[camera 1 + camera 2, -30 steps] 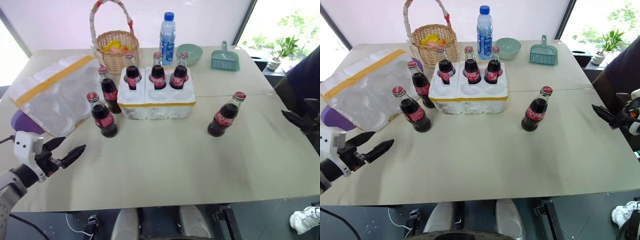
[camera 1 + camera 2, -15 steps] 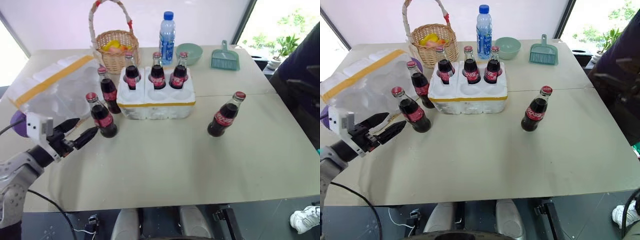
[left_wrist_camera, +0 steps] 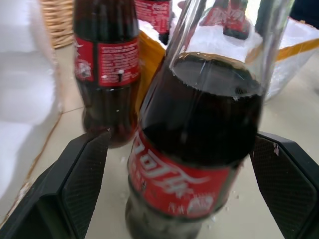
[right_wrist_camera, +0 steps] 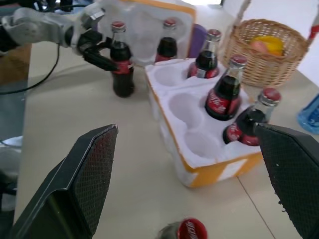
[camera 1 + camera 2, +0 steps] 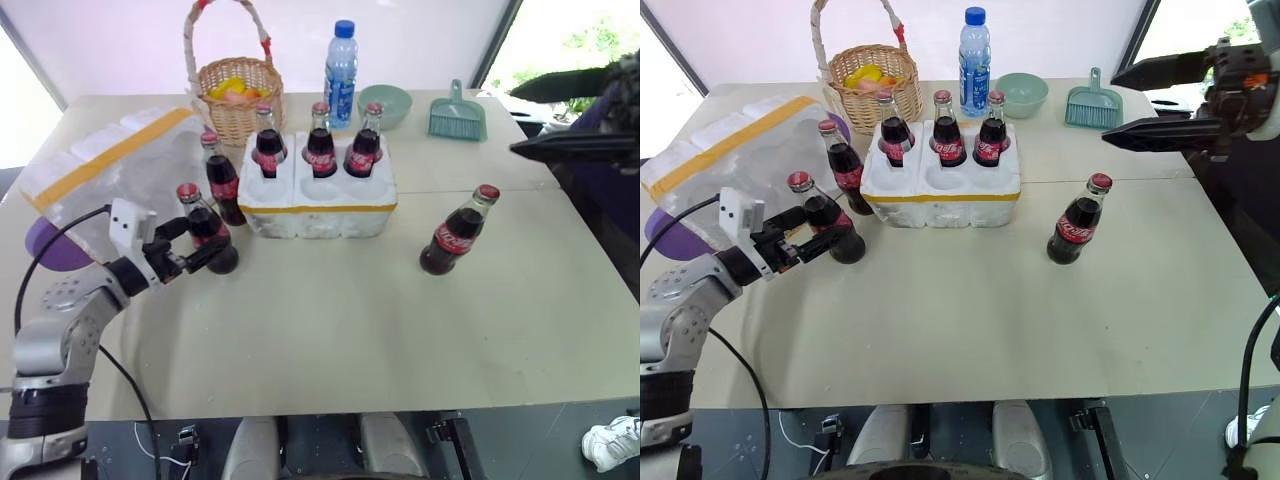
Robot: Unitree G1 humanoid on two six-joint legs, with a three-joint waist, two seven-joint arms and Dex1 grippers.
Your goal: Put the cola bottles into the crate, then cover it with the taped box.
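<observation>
The left gripper (image 5: 203,246) had its fingers spread wide on either side of a cola bottle (image 5: 205,230) standing on the worktop (image 5: 330,320), not closed on it. A second bottle (image 5: 222,181) stood just behind, between the crate (image 5: 320,205) and the taped box (image 5: 110,175). Three bottles sat in the crate's far holes; the near three holes were empty. The right gripper (image 5: 1140,100) hung high with its fingers fully apart and empty, above the sixth bottle (image 5: 456,232).

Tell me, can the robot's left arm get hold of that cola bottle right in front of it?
Probably yes: the left gripper stands open with the nearest cola bottle between its fingers, and nothing blocks them from closing on it.
</observation>
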